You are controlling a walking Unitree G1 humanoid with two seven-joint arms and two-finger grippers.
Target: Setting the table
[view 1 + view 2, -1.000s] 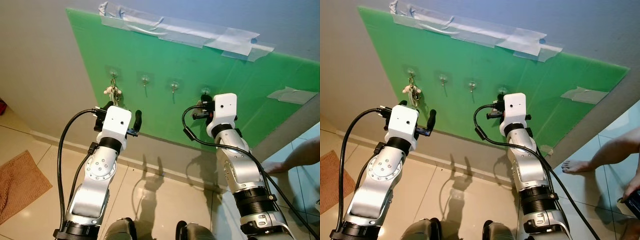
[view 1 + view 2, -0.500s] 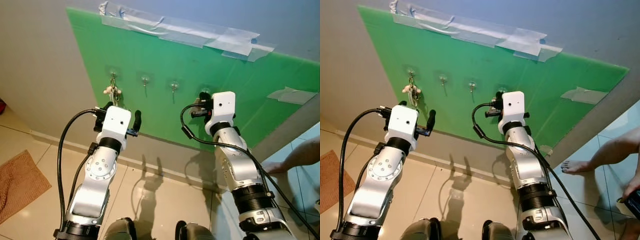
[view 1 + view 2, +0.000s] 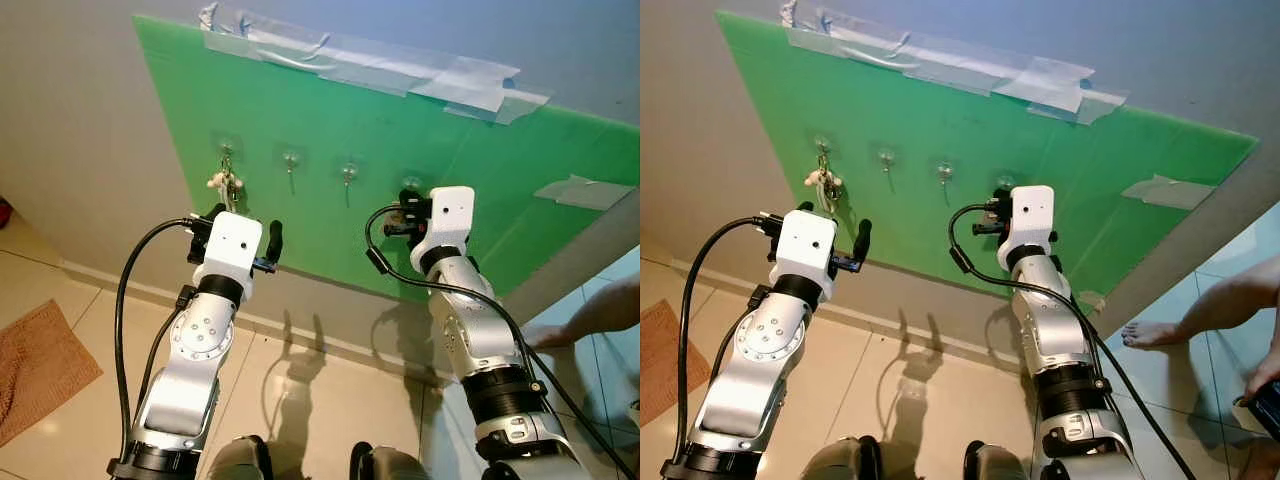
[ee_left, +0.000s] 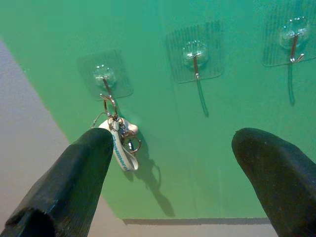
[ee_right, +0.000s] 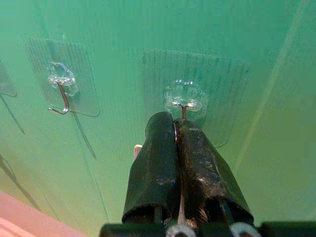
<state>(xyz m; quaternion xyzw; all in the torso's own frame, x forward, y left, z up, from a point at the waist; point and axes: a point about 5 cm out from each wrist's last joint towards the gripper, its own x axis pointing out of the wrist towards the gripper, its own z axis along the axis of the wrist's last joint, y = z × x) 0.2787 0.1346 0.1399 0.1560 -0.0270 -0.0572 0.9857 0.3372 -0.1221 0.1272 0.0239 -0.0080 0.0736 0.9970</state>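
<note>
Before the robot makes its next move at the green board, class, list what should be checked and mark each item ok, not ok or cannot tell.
1. Right gripper at the rightmost hook, fingers together: ok.
2. Something held between those fingers: cannot tell; a pale edge peeks out.
3. Left gripper open, short of the green board: ok.
4. Keys hanging on the leftmost hook: ok.
5. Two middle hooks bare: ok.
6. Person's foot apart from the arms: ok.

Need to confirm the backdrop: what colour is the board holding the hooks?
Green; the board shows best in the left eye view.
</note>
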